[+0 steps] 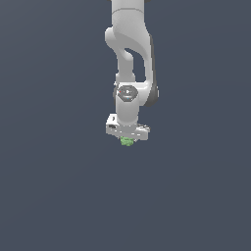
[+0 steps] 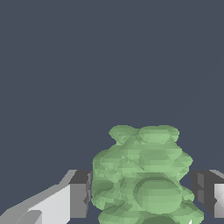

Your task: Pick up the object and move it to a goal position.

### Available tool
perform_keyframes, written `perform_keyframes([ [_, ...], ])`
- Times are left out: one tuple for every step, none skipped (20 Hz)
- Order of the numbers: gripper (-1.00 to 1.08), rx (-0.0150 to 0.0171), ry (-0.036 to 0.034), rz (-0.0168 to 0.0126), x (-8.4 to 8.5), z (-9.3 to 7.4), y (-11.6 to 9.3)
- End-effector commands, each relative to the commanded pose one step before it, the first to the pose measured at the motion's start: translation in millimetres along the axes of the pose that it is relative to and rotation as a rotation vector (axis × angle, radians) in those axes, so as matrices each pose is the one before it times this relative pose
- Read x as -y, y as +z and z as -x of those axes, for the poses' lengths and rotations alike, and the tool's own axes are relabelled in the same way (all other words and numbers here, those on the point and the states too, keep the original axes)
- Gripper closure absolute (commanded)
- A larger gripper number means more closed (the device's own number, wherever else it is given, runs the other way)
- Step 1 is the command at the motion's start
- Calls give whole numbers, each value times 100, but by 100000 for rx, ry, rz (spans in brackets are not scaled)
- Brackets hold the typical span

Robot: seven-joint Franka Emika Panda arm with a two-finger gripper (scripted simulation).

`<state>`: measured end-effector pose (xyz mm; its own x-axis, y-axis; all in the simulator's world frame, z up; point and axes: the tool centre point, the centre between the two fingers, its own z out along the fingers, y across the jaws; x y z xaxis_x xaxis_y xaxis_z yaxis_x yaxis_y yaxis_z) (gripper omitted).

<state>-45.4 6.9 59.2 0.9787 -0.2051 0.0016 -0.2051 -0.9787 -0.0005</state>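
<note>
The object (image 1: 127,141) is a tiny bumpy light-green lump that shows just under the white hand of the arm, near the middle of the exterior view. In the wrist view the object (image 2: 142,175) fills the space between the two dark fingers (image 2: 79,194). Each finger pad touches one side of the lump. My gripper (image 1: 127,139) is shut on the object, and the fingers themselves are barely visible in the exterior view. No goal marker shows in either view.
A plain dark grey-blue surface (image 1: 54,186) surrounds the arm on all sides. The white arm (image 1: 130,44) comes down from the top of the exterior view.
</note>
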Motion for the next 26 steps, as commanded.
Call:
perform_keyframes([
  [108,-101,-59,-33,626,191,-1275],
  [108,0,0,0,297,106,-623],
  [108,0,0,0,323,116,-680],
  [108,26,13,39,345,121,-715],
  [108,0,0,0,373,133,-787],
  [108,0,0,0,396,140,-837],
  [108,0,0,0,418,147,-886],
  [108,9,11,68,441,151,-917],
  [108,0,0,0,459,160,-977],
  [108,0,0,0,479,166,-1021],
  [108,0,0,0,498,172,-1064],
  [108,-2,8,69,522,175,-1093],
  [108,0,0,0,526,179,-1126],
  [108,0,0,0,529,178,-1133],
  [108,-1,8,69,533,174,-1108],
  [108,0,0,0,518,171,-1108],
  [108,0,0,0,513,168,-1097],
  [108,0,0,0,510,165,-1087],
  [108,0,0,0,506,162,-1078],
  [108,0,0,0,504,159,-1071],
  [108,19,1,66,519,152,-1039],
  [108,0,0,0,501,154,-1057],
  [108,0,0,0,500,151,-1051],
  [108,0,0,0,499,148,-1046],
  [108,0,0,0,498,145,-1040],
  [108,0,0,0,498,142,-1035],
])
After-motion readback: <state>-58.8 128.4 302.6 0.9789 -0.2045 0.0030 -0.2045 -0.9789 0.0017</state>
